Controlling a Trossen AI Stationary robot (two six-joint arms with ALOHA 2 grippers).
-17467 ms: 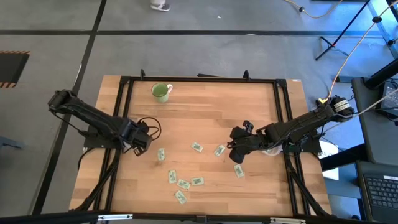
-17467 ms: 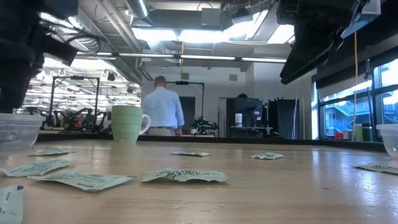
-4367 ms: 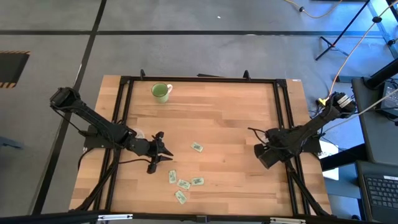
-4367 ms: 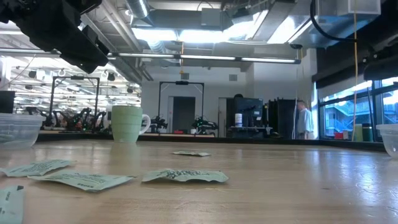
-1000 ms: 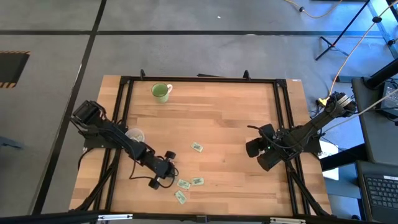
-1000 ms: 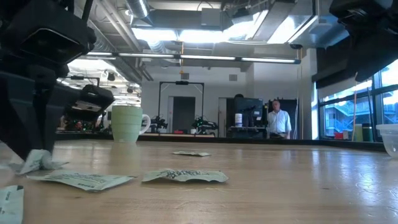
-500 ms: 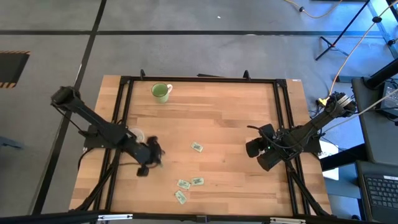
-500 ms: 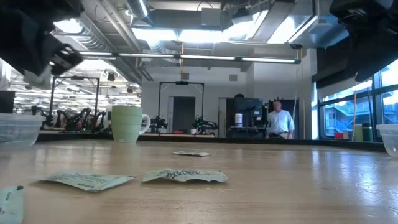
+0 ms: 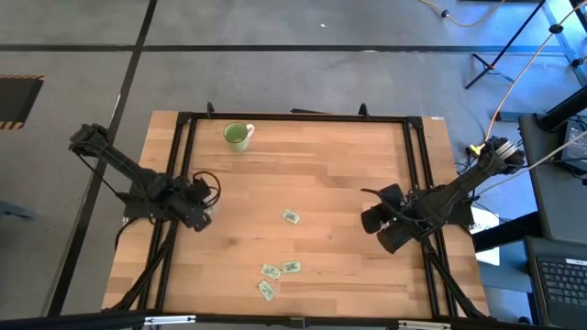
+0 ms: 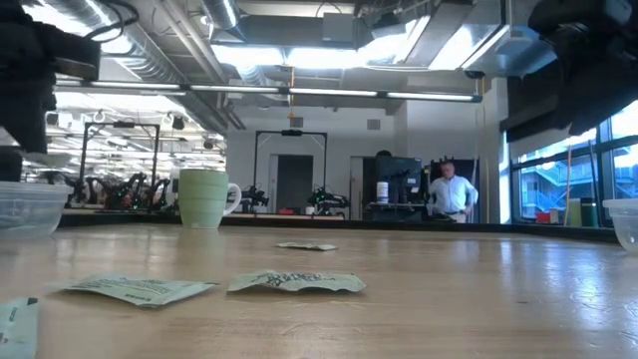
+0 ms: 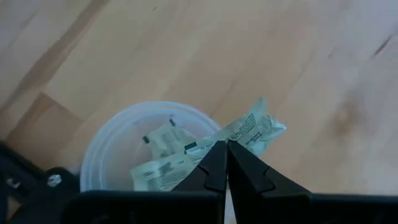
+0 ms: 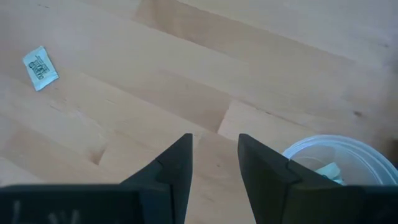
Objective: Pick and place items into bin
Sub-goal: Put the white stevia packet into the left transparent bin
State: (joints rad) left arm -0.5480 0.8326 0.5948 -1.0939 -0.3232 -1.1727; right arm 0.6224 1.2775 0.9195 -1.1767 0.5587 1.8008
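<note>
My left gripper (image 11: 222, 146) is shut on a light green and white packet (image 11: 252, 127) and hangs over the clear left bin (image 11: 112, 134), which holds two more packets (image 11: 163, 138). In the high view this gripper (image 9: 200, 214) is at the table's left side. Several packets (image 9: 291, 217) (image 9: 270, 271) lie flat on the wood in the middle and near part. My right gripper (image 12: 214, 146) is open above bare wood at the right, next to the clear right bin (image 12: 339, 155), which has a packet inside. My left gripper pinches the packet near its middle (image 11: 231, 138) between the two fingertips, coming from above and pointing down. The crumpled packet sticks out to both sides of the fingers. It hangs lifted clear, above the bin's rim and the wood beside it.
A light green mug (image 9: 238, 136) stands at the far left of the table. A black frame (image 9: 293, 117) runs around the tabletop. In the low view, packets (image 10: 297, 282) lie close by, and a person (image 10: 454, 199) stands in the room behind.
My left gripper has risen from the near cluster of packets with one packet between its fingers. It has gone toward the table's left and far edges, ending over the left bin. The packet is lifted clear of the wood.
</note>
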